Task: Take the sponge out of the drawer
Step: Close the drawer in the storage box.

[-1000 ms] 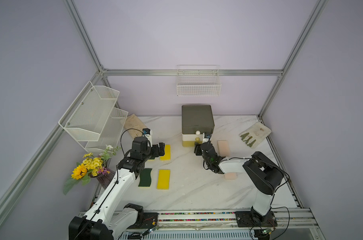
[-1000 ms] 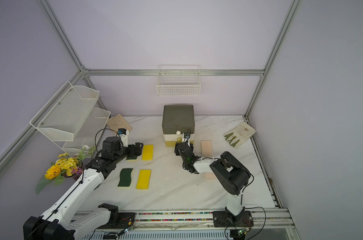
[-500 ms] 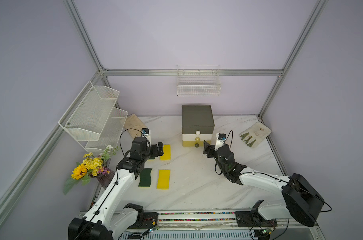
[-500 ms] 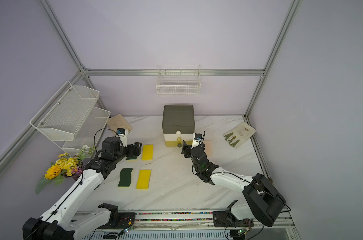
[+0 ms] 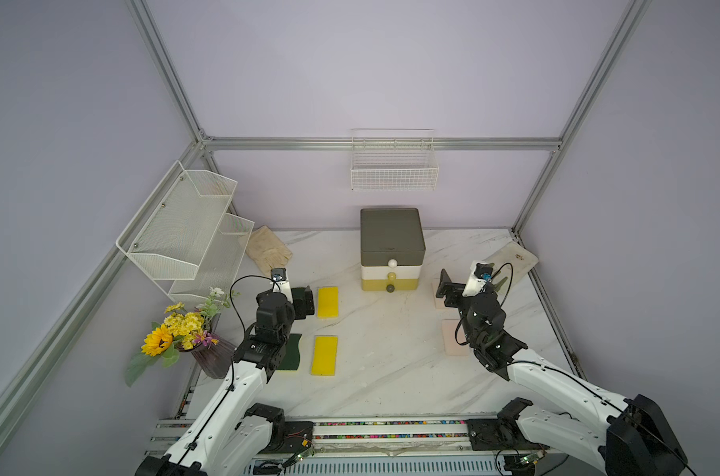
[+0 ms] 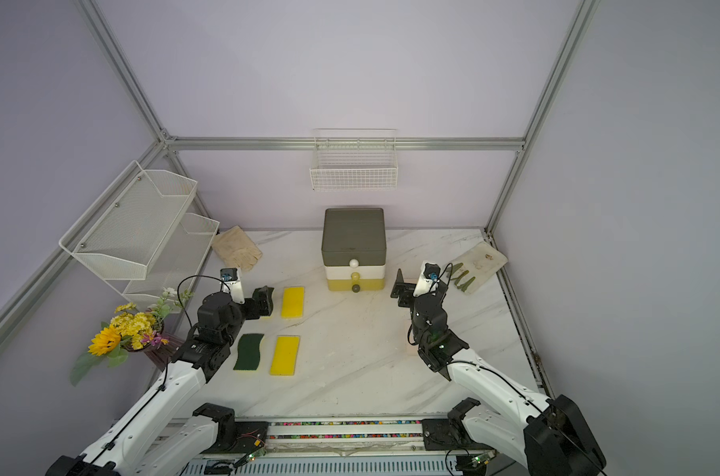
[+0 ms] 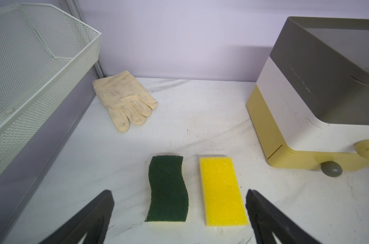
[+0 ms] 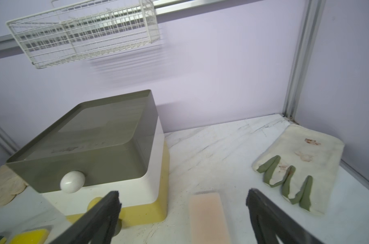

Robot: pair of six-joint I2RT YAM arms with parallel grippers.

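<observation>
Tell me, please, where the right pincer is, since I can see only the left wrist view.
Observer: The right pincer is open and empty beside the drawer unit, above a pink sponge that lies on the table.
Operator: Thank you. Are there sponges on the table that I cannot see?
Observer: Yes, a second pink sponge lies nearer the right arm's base.
Operator: And on the left arm's side?
Observer: A further green sponge and yellow sponge lie side by side nearer the left arm's base, behind your camera.
</observation>
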